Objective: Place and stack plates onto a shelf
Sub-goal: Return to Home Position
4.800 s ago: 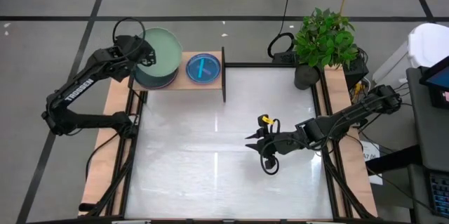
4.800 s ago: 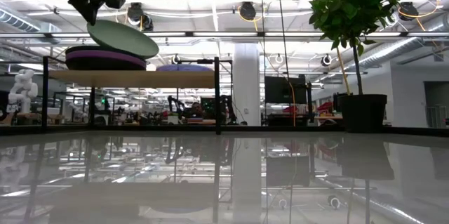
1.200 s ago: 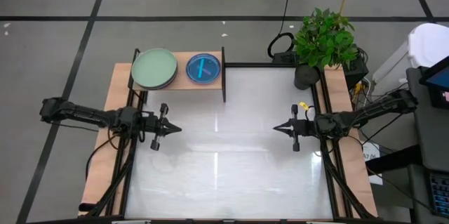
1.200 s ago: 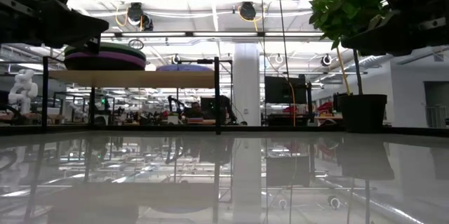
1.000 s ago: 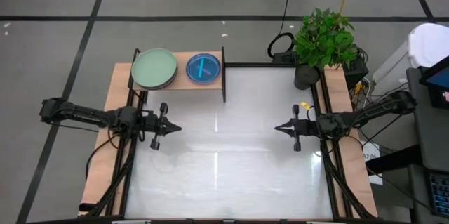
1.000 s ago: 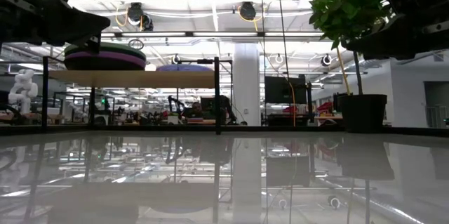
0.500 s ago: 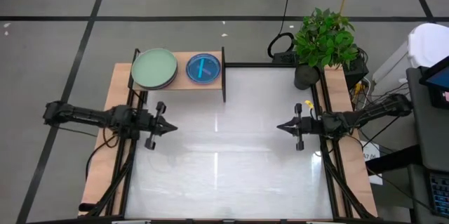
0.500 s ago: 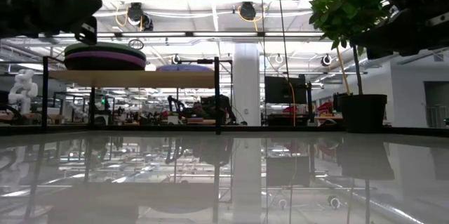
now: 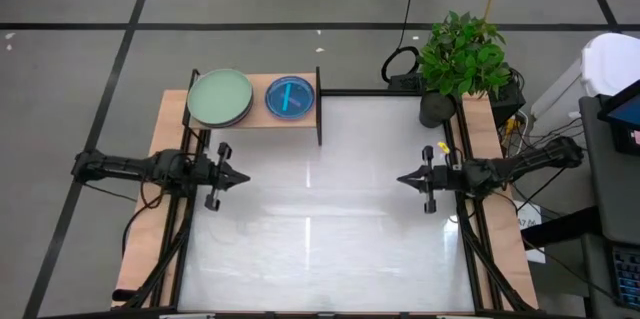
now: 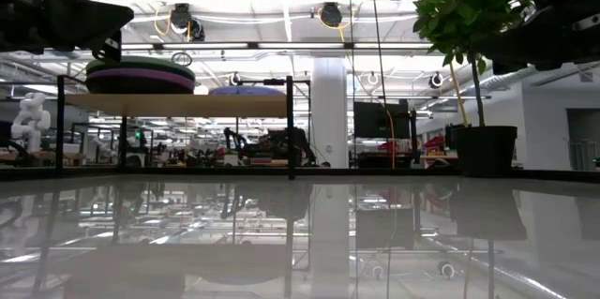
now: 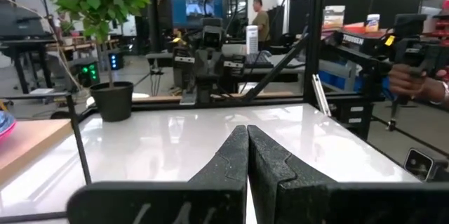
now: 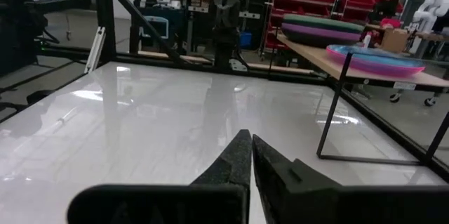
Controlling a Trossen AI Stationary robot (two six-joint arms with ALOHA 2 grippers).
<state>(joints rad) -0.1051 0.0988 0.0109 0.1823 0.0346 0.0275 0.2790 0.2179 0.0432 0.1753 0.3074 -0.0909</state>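
At the left edge of the table (image 9: 320, 249), the left pincer (image 9: 243, 177) hangs over the white top and points across to the other side. Its two dark fingers (image 11: 235, 155) are pressed tight together, one flat against the other. Just past this pincer, toward the far edge of the table, stands the shelf (image 9: 258, 116), a pale wood board on black legs. On the end of the shelf closest to the left pincer sits a pile of big plates with the green plate (image 9: 220, 97) on top. From table height you can see the purple plate (image 10: 141, 73) under it and a black plate (image 10: 141, 84) below that. Next to that pile, a bit farther from the left pincer, sits a pile of small plates with a blue plate (image 9: 291, 97) on top and a pink plate (image 12: 379, 64) under it. Across the table, the right pincer (image 9: 402, 179) hangs at the right edge and points back at the left pincer, well apart from it. Its fingers (image 12: 237, 155) are clenched tight too. The shelf is farther from this pincer than from the left one. Behind the right pincer, at the far corner, stands a leafy green plant (image 9: 462, 54) in a dark pot.
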